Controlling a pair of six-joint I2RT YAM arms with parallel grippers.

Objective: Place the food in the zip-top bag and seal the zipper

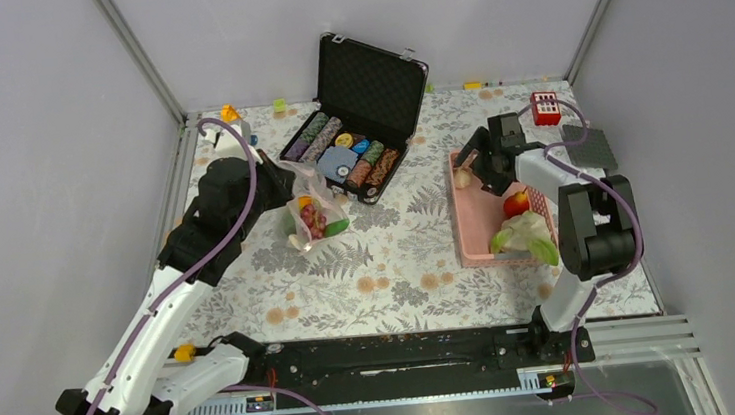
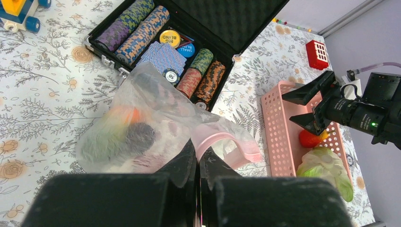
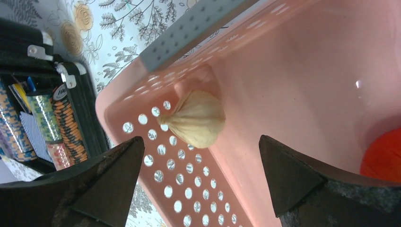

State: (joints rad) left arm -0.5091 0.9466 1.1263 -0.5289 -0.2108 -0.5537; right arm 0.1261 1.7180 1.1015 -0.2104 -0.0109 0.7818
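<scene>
End effector (image 3: 199,141) spread wide; cream bulb (image 3: 198,124) in pink basket (image 3: 293,71).

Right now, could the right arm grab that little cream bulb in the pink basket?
Probably yes: the right gripper hangs open over the cream bulb in the pink basket, nothing between them.

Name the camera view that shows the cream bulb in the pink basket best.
Right wrist view: the cream bulb lies unobstructed in the pink basket, between the open right jaws. The top view shows only a pale speck by those jaws; the left wrist view does not show it.
</scene>
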